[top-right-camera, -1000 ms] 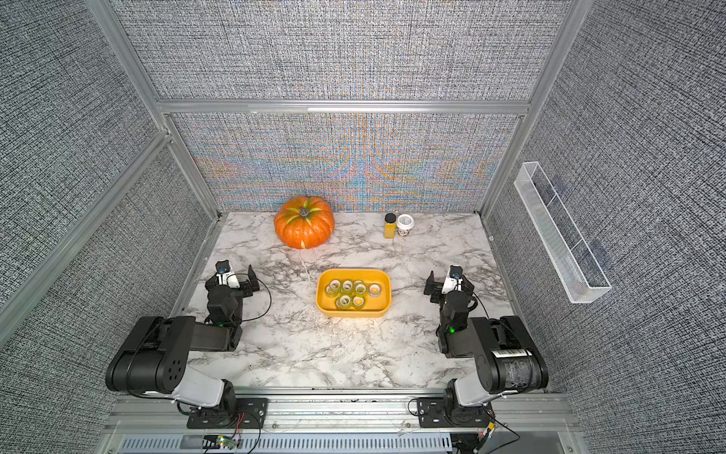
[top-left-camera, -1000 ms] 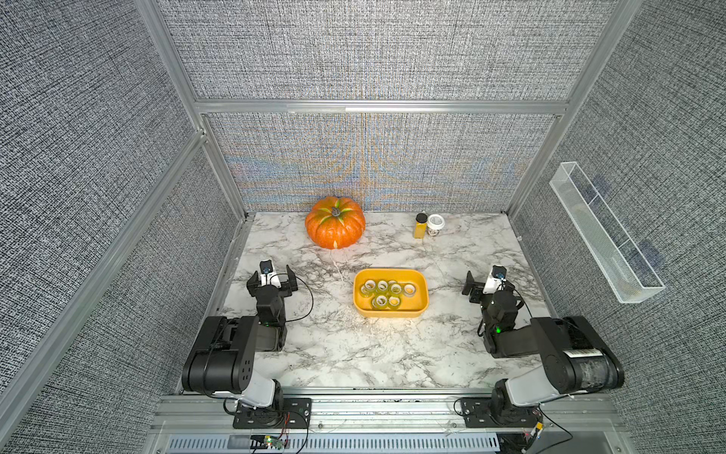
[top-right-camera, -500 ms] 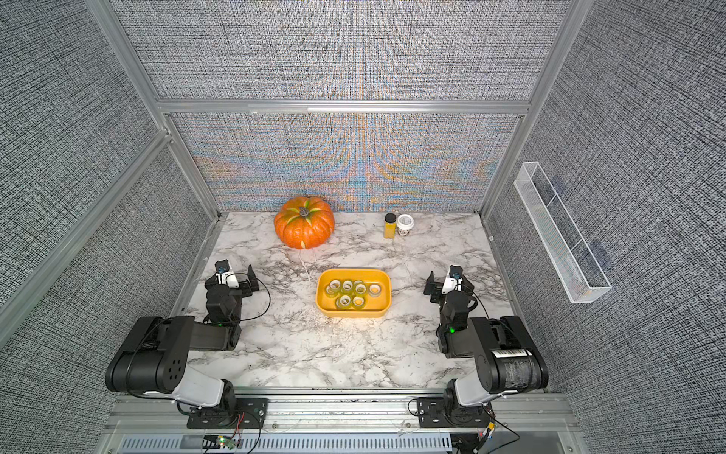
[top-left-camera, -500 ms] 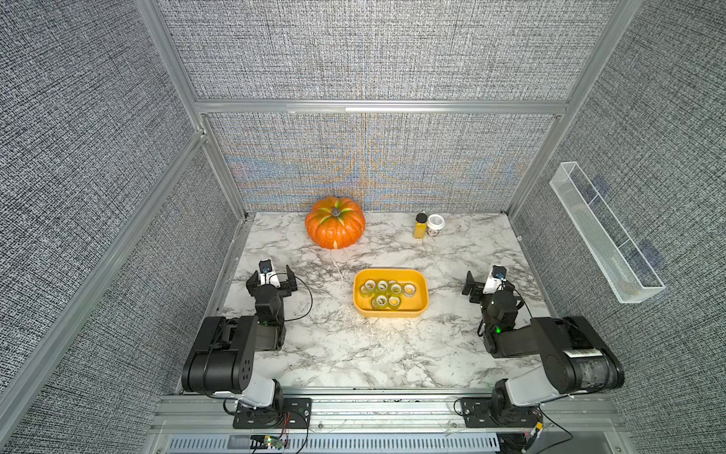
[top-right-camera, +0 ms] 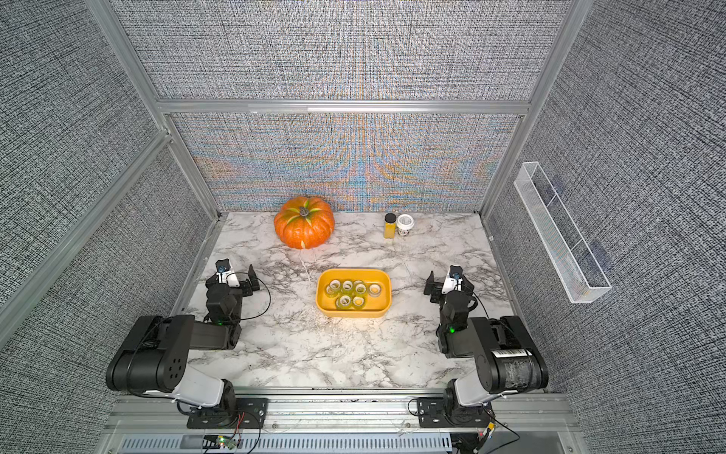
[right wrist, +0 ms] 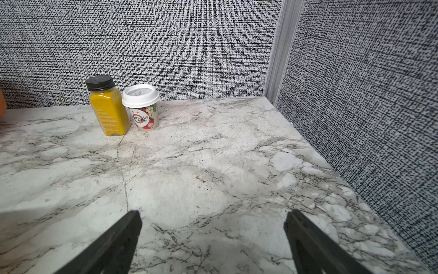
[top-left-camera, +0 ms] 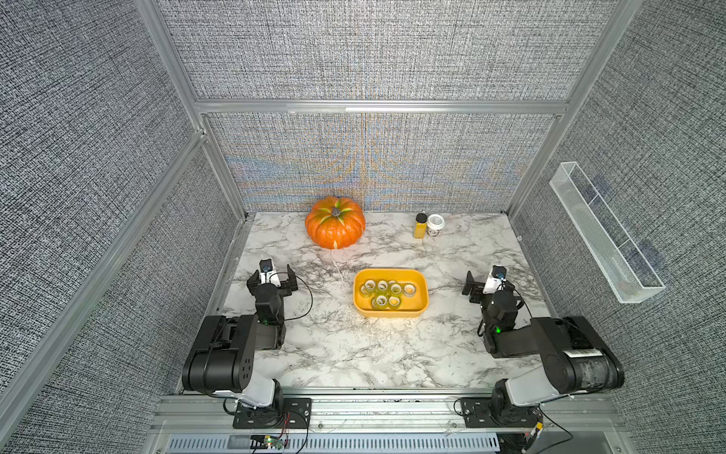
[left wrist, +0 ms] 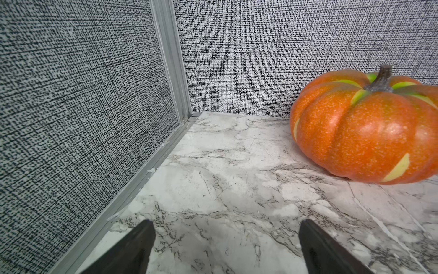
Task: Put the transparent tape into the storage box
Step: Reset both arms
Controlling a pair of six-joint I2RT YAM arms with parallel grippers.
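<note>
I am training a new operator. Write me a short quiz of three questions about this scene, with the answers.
1. True or false: all the transparent tape in view lies inside the storage box.
2. Fill in: the left gripper and the right gripper are both ____ and hold nothing.
3. Where does the yellow bottle stand?
A. inside the storage box
B. beside the white-lidded milk cup
C. in the left gripper

Key: 1 true; 2 open; 3 B.
</note>
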